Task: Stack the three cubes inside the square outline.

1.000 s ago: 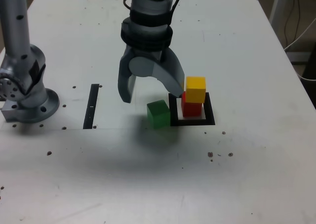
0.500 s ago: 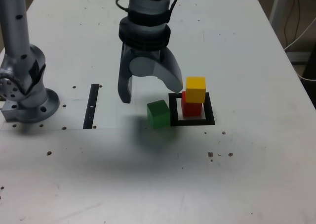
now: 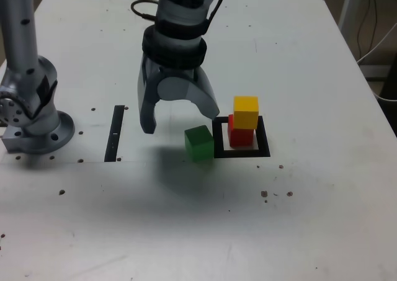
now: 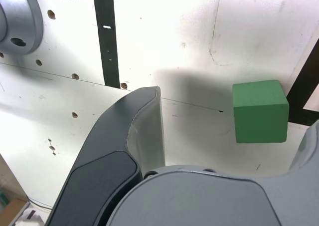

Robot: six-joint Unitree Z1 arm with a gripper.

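Exterior view: The dark grey curved-finger gripper (image 3: 180,123) hangs over the white table (image 3: 291,206), jaws spread wide, nothing held. Beneath it, offset toward the exterior view's right-hand finger, sits the matte green cube (image 3: 199,143), upright on the table and just beside the flat black square outline (image 3: 263,146). Whether it touches the border cannot be determined. Beyond that same finger, the matte red cube (image 3: 240,136) stands inside the outline and carries the matte yellow cube (image 3: 246,112). Finding: 2 cubes stacked, 1 remaining. The narrow black strip (image 3: 114,133) lies on the gripper's other side.

Wrist view: The green cube lies ahead of the open fingers, noticeably nearer the finger on the outline's side. The other finger has ample clearance.

Assessment: The step in hand appears to be picking up the green cube. Recommended: shift the gripper toward the outline until the cube is centred, turn the fingers square to 2 opposite faces, then descend straight and close evenly. Risk: the outline-side finger could land on the cube or brush the stack. Lift vertically, clear of the yellow cube's top, before crossing over.
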